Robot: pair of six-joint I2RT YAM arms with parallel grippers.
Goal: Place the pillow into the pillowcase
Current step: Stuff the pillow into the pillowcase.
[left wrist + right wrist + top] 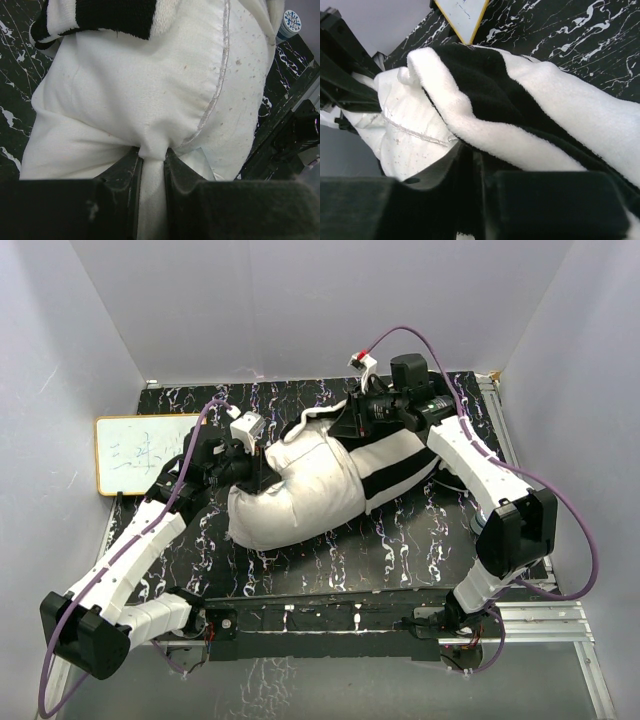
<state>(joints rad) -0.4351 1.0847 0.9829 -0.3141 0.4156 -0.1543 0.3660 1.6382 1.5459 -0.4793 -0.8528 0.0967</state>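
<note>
Two pincers work the cloth. Nearest us, the left pincer point(151, 157) is clenched on a pinched fold of the pillow point(140, 90), close to its piped seam. The plump white bulk swells just beyond its fingertips and lies on the bench point(400, 550). Past that pincer, the striped hem of the pillowcase point(485, 100) drapes over the pillow's far end.

The right pincer point(472, 155) sits at that hem, with the open edge rising just ahead of its fingers and the pillow's corner to one side. Its jaws stand close together, but we cannot tell whether they hold cloth.

We judge the step in hand to be drawing the sleeve over the pillow: one end is inside and most of the pillow is bare. The next move, we think, calls for the left pincer to anchor the pillow while the right takes a firm bite on the hem and pulls it toward the left pincer without dragging the pillow along.

On the left pincer's outer side, a small whiteboard point(140, 452) rests at the bench's edge.
</note>
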